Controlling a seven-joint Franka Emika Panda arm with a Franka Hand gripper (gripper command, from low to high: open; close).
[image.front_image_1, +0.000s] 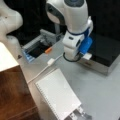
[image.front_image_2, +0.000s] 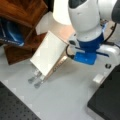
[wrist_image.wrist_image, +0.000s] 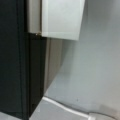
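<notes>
Franka arm (image.front_image_1: 72, 15): glossy white rounded housings, a blue band at the wrist, a blue camera mount (image.front_image_2: 85, 57) with black cable attached.

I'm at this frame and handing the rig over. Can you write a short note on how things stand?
Gripper: hidden below the arm's wrist in both front views, and absent from the wrist view.
Nearest thing: a white block above the grey table, close against the metal side of the black box.
Around it: a white cable lies across the table, an orange item sits by the open bin, and a white perforated board lies beside the wooden shelf.
Cable and board rest on the table; the block is above it.
</notes>
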